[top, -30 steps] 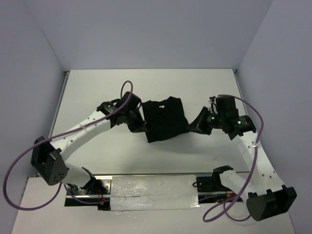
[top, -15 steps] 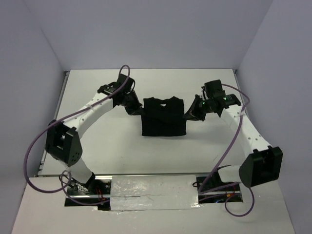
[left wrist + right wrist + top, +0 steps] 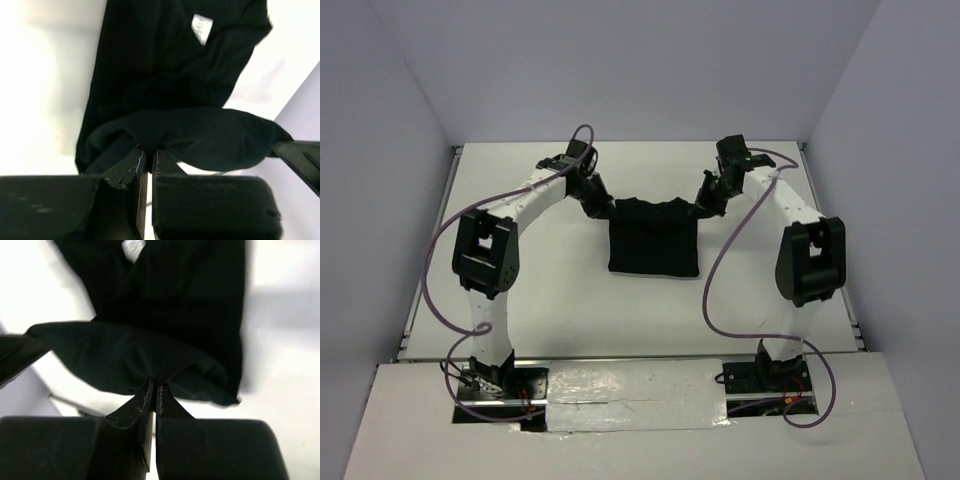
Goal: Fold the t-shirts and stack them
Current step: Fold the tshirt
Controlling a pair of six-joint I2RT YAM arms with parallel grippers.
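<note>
The black t-shirt (image 3: 653,238) lies folded in the middle of the white table, its far edge lifted between the two grippers. My left gripper (image 3: 604,207) is shut on the shirt's far left corner, and my right gripper (image 3: 699,207) is shut on its far right corner. In the left wrist view the jaws (image 3: 148,152) pinch a fold of black cloth (image 3: 200,135), and a small white tag (image 3: 201,27) shows further off. In the right wrist view the jaws (image 3: 154,390) pinch the cloth (image 3: 150,360) the same way.
The white table (image 3: 520,290) is walled by pale panels at the left, back and right. Purple cables loop off both arms. The arm bases stand on a taped strip (image 3: 635,385) at the near edge.
Both grippers have carried the shirt's near edge away from me, over the shirt toward the back of the table. The arms have stretched out and the shirt now lies as a straighter, shorter fold.
</note>
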